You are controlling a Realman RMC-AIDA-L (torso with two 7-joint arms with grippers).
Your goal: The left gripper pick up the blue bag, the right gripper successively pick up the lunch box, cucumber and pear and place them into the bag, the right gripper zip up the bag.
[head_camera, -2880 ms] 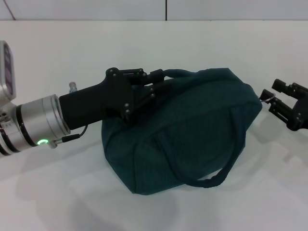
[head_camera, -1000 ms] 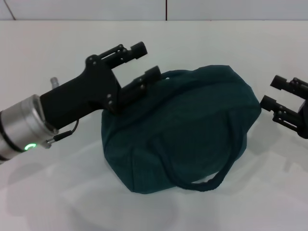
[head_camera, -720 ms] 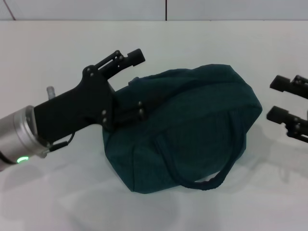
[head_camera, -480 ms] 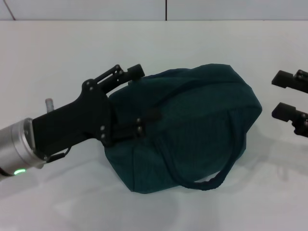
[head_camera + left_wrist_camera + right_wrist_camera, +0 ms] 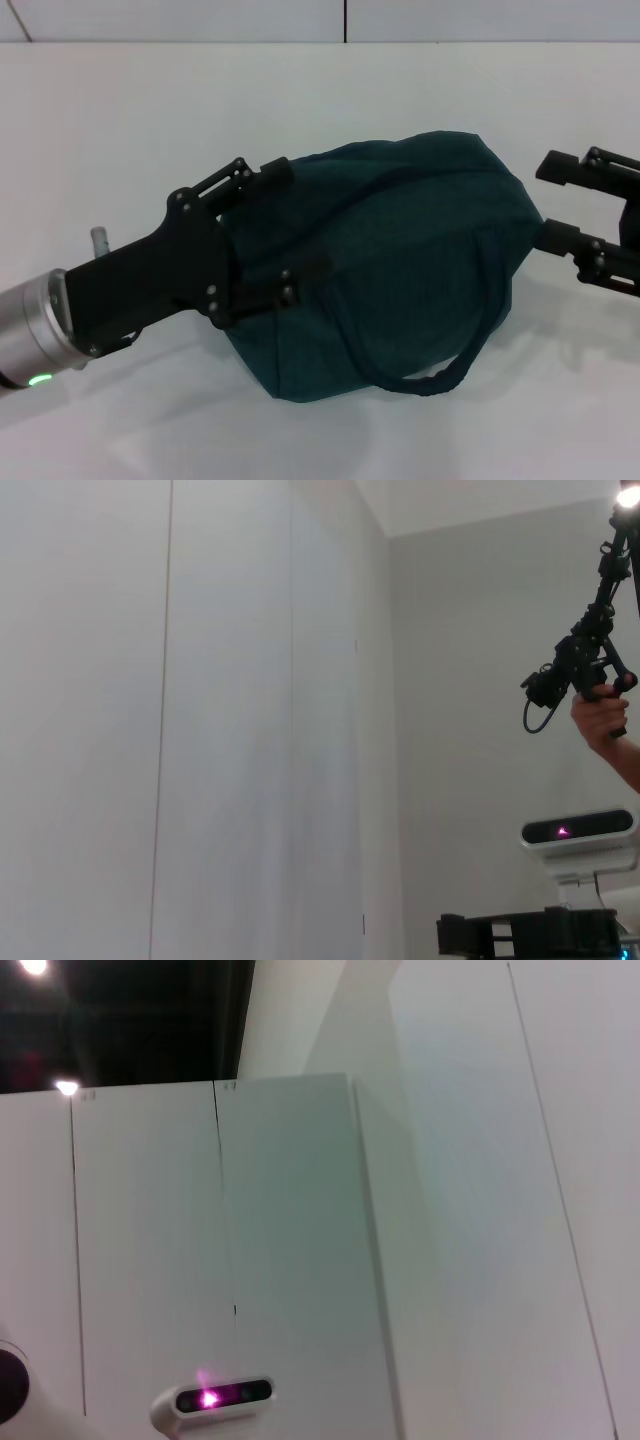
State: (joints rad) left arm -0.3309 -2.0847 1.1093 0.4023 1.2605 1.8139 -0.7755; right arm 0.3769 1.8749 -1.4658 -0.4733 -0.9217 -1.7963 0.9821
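Observation:
The blue bag [image 5: 400, 250] lies bulging on the white table [image 5: 150, 120], one rope handle [image 5: 445, 375] looping over its front. My left gripper [image 5: 290, 220] is open at the bag's left end. One of its fingers [image 5: 265, 173] is by the upper edge and the other lies across the fabric lower down. My right gripper [image 5: 545, 200] is open just off the bag's right end, its lower finger close to the fabric. The lunch box, cucumber and pear are out of view. Neither wrist view shows the table.
A small grey stub [image 5: 99, 238] sticks out from my left arm. Bare tabletop lies behind and in front of the bag. The wrist views show walls, a sensor bar [image 5: 213, 1397] with a pink light and a person's hand [image 5: 600, 715] holding a black jointed arm far off.
My left gripper let go of the bag's handle, opened and rose a little along the bag's left end. My right gripper drew back to the right, then came in toward the bag's right end.

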